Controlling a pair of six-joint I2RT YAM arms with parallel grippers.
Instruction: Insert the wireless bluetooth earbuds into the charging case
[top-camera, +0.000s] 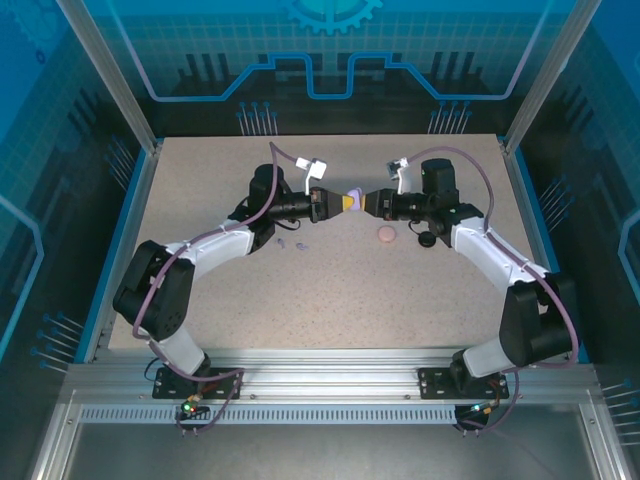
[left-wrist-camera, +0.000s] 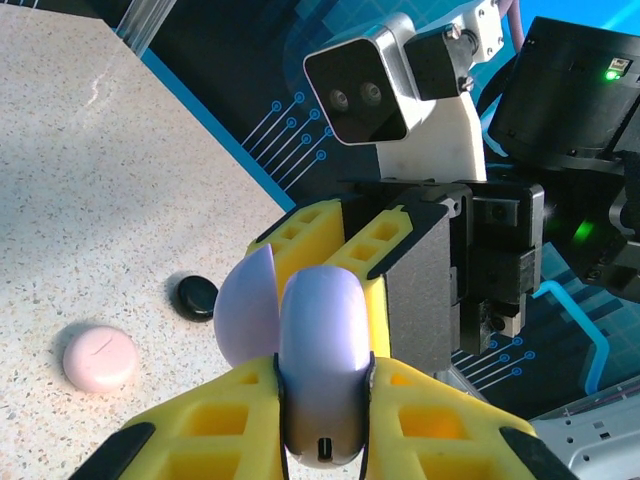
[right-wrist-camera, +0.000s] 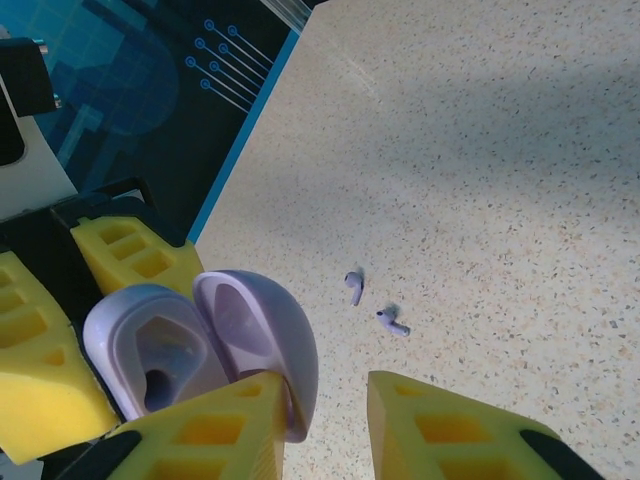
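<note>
We see the left gripper (left-wrist-camera: 322, 405) clamp the open, empty lilac case (right-wrist-camera: 140, 350); the right gripper (right-wrist-camera: 328, 400), jaws slightly apart, touches its lid (right-wrist-camera: 265, 330).

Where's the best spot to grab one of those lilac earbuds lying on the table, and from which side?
I'd come straight down from above and pinch across its stem, just below the rounded head. The lilac earbud lies flat on the table, so only its top and sides are reachable, and its twin lies apart, leaving finger room.
</note>
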